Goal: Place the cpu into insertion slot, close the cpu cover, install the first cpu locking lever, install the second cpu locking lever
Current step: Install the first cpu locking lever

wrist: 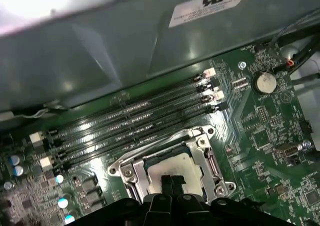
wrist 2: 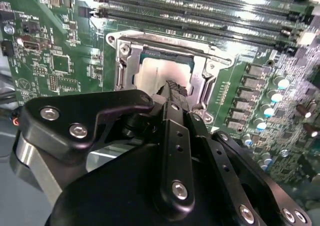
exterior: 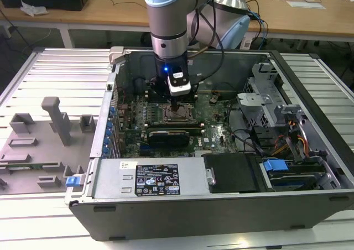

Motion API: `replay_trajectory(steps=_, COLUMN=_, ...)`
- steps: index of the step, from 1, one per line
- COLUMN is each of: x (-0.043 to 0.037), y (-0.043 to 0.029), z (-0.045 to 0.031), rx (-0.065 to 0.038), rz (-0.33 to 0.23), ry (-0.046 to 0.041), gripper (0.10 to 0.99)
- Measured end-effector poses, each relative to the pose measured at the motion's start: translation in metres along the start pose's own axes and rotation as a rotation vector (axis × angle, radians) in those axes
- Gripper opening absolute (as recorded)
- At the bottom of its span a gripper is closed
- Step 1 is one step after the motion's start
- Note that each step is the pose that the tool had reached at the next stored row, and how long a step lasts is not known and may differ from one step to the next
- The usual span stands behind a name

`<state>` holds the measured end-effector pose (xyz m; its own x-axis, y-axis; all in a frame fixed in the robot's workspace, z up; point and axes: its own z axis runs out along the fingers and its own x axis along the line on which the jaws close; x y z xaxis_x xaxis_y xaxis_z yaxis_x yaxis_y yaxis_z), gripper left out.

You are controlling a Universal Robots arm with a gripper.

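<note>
Inside the open computer case, my gripper (exterior: 178, 99) hangs straight above the insertion slot (exterior: 178, 115) on the green motherboard. In both wrist views the cpu (wrist: 186, 163) (wrist 2: 152, 72) lies flat in the slot, its dull silver top showing through the window of the cpu cover (wrist: 209, 158) (wrist 2: 201, 81). The cover lies down around the chip. My gripper (wrist: 173, 182) (wrist 2: 172, 88) is shut, its two black fingertips pressed together with nothing between them. They sit just over the chip's near edge and hide part of it. The locking levers lie down beside the cover.
Long black memory slots (wrist: 135, 118) run beside the socket. A black card (exterior: 172, 135) lies just in front of it. The case wall (wrist: 125, 46) rises close behind. A drive cage (exterior: 265, 103) and cables fill the exterior view's right. A grey fixture tray (exterior: 38, 145) sits outside on its left.
</note>
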<state>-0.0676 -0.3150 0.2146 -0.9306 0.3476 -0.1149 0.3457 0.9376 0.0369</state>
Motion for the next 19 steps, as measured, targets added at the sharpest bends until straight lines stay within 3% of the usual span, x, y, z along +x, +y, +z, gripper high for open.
replay_trajectory(steps=4, x=0.0000, y=-0.0001, z=0.0004, rx=0.004, rz=-0.062, ry=0.0112, gripper=0.106)
replay_trajectory(steps=6, x=-0.0019, y=0.0006, z=0.0010, rx=0.012, rz=-0.098, ry=0.0317, gripper=0.106)
replay_trajectory(steps=11, x=-0.0091, y=0.0031, z=0.0023, rx=0.023, rz=-0.131, ry=0.0637, gripper=0.106)
replay_trajectory(steps=14, x=-0.0165, y=0.0056, z=0.0032, rx=0.027, rz=-0.134, ry=0.0774, gripper=0.106)
replay_trajectory(steps=15, x=-0.0199, y=0.0068, z=0.0036, rx=0.030, rz=-0.140, ry=0.0880, gripper=0.106)
replay_trajectory(steps=19, x=-0.0202, y=0.0070, z=0.0010, rx=0.026, rz=-0.200, ry=0.0898, gripper=0.106)
